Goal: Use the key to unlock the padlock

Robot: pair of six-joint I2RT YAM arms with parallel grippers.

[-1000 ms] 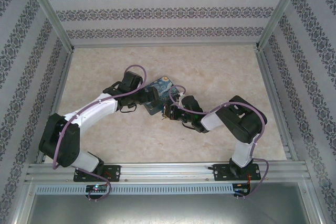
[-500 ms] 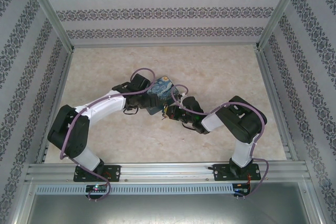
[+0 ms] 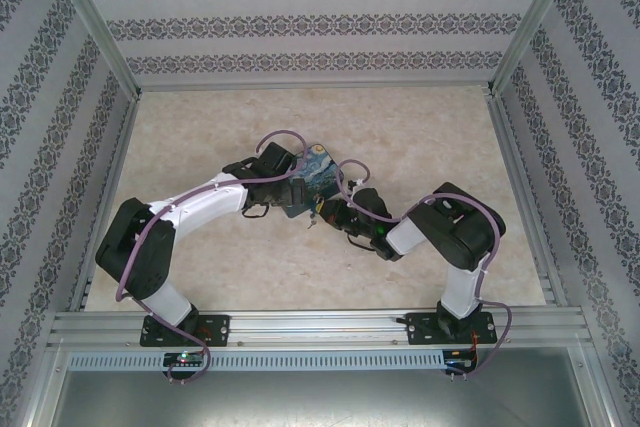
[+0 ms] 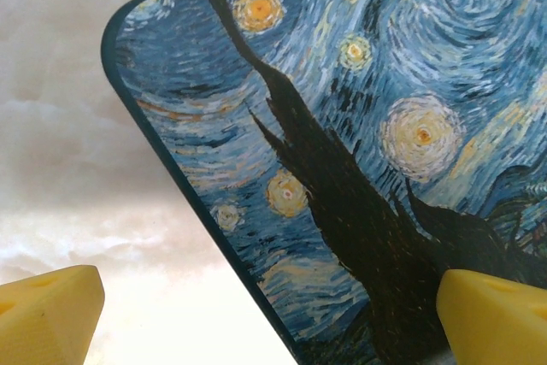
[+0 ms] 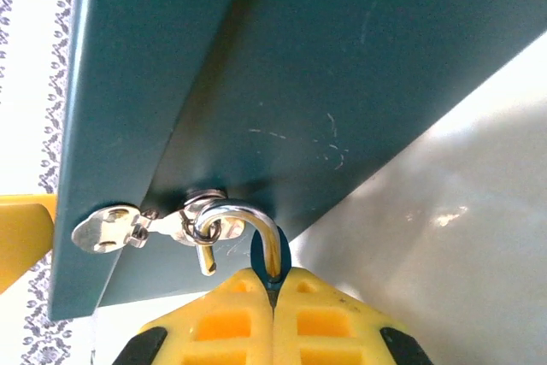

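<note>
In the right wrist view my right gripper (image 5: 273,284) is shut on the padlock (image 5: 272,264). Only a blue sliver of the padlock's body shows between the yellow fingertips. Its silver shackle (image 5: 244,215) hooks through a small ring at the middle of the teal case's side, and its short end hangs free. A flat silvery piece with a hole, part of the case's latch, is fixed to the lid's rim. My left gripper (image 4: 273,314) is open just above the case's Starry Night lid (image 4: 359,126). From above, the left gripper (image 3: 290,190) and right gripper (image 3: 322,212) meet at the case's near edge.
The painted case (image 3: 322,169) lies mid-table on the pale marbled surface (image 3: 430,137). Patterned walls and metal rails close in the sides and back. Purple cables loop over both wrists.
The left arm has lowered its open gripper closer to the case. The right gripper has closed the last bit on the padlock and barely moved.
</note>
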